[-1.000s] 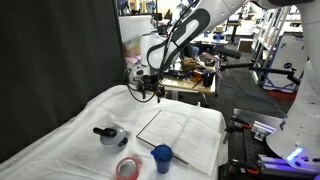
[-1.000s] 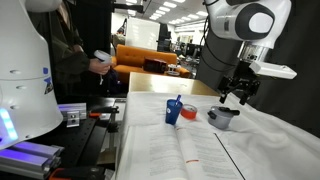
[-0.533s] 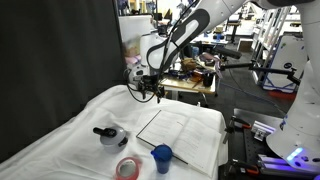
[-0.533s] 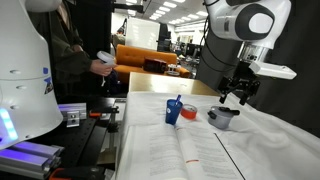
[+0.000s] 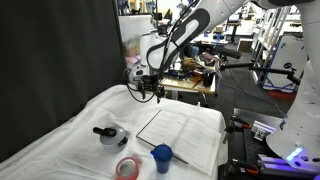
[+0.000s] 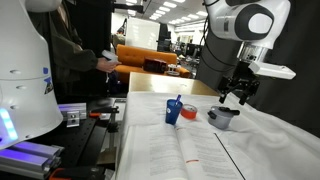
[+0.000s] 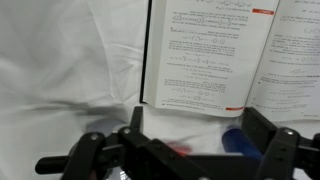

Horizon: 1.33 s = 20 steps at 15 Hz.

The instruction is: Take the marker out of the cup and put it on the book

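OK, gripper (image 5: 147, 92) hangs above the far end of the white cloth (image 5: 70, 130), jaws spread wide, nothing btwn them. Marker (image 6: 179, 101) stands tilted in the blue cup (image 6: 175, 112), top poking over the rim. Cup sits by the middle of one edge of the open book (image 5: 185, 133), w/ the red tape ring (image 5: 127, 167) near it. Grey pot (image 5: 110, 135) lies left of the book in an exterior view.

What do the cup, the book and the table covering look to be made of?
The cup looks plastic: uniform bright blue, smooth. The book is matte white paper, with printed lines visible. The table covering is probably cloth: soft white folds and wrinkles.
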Available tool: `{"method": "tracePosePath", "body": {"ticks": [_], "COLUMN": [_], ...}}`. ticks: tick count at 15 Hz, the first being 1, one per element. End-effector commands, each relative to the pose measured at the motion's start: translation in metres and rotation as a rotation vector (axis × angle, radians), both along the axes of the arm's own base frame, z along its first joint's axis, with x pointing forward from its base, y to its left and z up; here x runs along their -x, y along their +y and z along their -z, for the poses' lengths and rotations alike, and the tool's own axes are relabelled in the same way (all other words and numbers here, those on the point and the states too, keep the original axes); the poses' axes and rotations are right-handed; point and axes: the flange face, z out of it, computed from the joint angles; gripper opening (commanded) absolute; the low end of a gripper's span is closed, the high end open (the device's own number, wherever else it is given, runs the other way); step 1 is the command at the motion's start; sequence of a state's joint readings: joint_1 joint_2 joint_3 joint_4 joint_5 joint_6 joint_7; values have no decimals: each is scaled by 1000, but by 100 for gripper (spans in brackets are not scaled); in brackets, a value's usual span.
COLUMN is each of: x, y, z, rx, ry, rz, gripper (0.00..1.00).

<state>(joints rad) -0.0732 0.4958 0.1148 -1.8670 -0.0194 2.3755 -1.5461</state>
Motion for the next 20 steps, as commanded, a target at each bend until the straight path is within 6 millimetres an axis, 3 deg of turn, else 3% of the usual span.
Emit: {"method": "tracePosePath", "body": {"ticks": [1,20], "x": [-1,0], "y": [-1,0], "z": [-1,0], "rx": [-8,15], "ry": [-13,2], "rz": [-21,0], "gripper": [100,100]}}
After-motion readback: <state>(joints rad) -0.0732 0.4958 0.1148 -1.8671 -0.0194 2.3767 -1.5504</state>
